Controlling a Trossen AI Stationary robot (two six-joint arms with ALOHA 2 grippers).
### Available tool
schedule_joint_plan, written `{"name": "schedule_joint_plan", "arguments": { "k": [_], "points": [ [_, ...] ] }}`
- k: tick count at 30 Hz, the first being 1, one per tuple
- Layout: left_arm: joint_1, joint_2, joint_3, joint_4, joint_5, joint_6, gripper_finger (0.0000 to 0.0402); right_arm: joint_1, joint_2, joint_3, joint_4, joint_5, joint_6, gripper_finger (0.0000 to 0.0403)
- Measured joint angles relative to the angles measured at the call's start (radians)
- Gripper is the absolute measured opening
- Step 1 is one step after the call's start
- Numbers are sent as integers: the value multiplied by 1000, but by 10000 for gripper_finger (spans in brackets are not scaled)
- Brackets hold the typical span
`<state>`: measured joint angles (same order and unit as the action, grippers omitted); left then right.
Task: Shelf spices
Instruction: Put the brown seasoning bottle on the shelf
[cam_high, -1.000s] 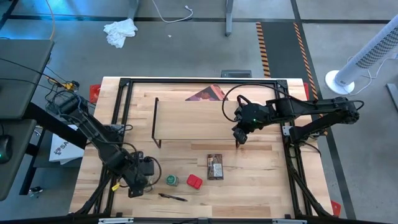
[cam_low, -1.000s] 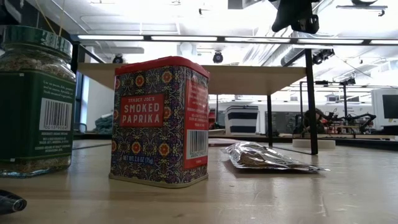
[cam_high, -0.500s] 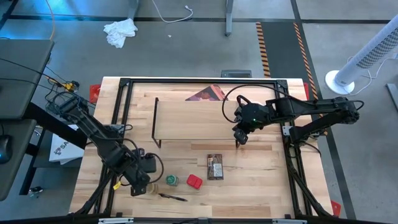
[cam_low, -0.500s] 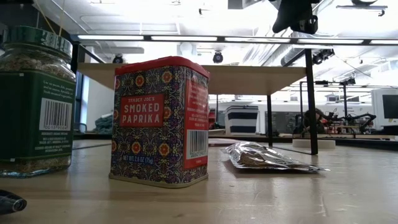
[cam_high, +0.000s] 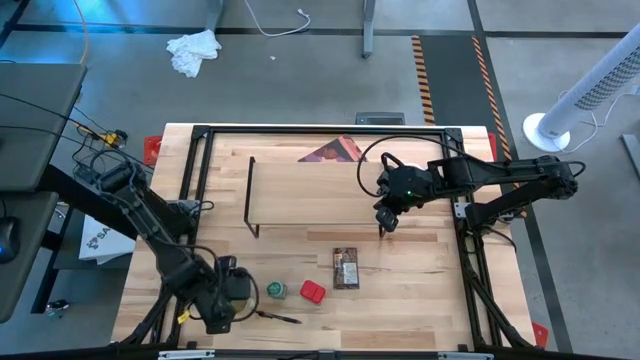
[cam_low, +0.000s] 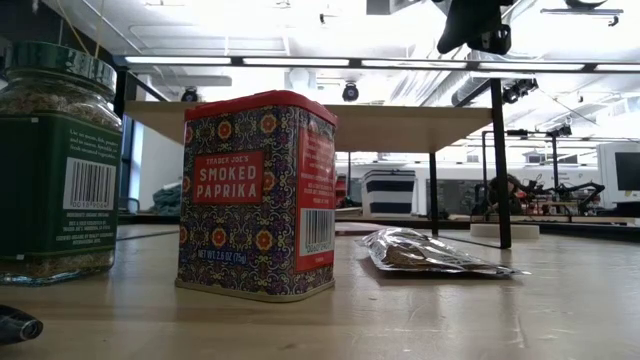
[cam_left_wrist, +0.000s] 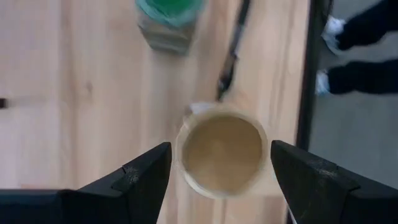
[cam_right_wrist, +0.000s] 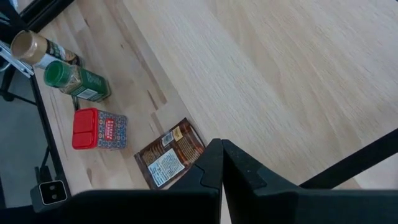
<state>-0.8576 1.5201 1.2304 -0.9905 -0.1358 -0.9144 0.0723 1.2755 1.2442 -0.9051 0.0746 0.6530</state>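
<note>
The left tool (cam_left_wrist: 217, 171) hangs straight over the tan-topped jar (cam_left_wrist: 221, 152) at the table's (cam_high: 420, 300) near-left edge, its 2 fingers (cam_left_wrist: 146, 177) spread wide, 1 on each side of the round lid and clear of it. The jar stands upright with its long axis pointing up at the wrist camera, so the coming move looks like a plain drop and close. The left arm reaches low along the left side, wrist turned down.

The shelf (cam_high: 310, 192) stands well apart, toward the far middle of the table, so the jar has a long carry. The right tool (cam_high: 386, 218) waits with its fingers together, holding nothing, by the shelf's right end, much nearer the shelf than the left.

The green-lidded jar (cam_high: 275, 290) stands just beside the tan-topped one, then the red tin (cam_high: 313, 292) and the flat packet (cam_high: 345, 268). A dark pen (cam_high: 278, 317) lies near the tan jar's base.
</note>
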Motion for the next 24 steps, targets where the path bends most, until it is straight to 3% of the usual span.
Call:
{"name": "schedule_joint_plan", "arguments": {
  "k": [5, 24],
  "points": [
    [9, 1, 0, 15, -33, 0, 271, 0, 0, 0, 0, 0, -3, 0],
    [-3, 71, 2, 20, 45, -17, 271, 0, 0, 0, -2, 5, -24, 0]
  ]
}}
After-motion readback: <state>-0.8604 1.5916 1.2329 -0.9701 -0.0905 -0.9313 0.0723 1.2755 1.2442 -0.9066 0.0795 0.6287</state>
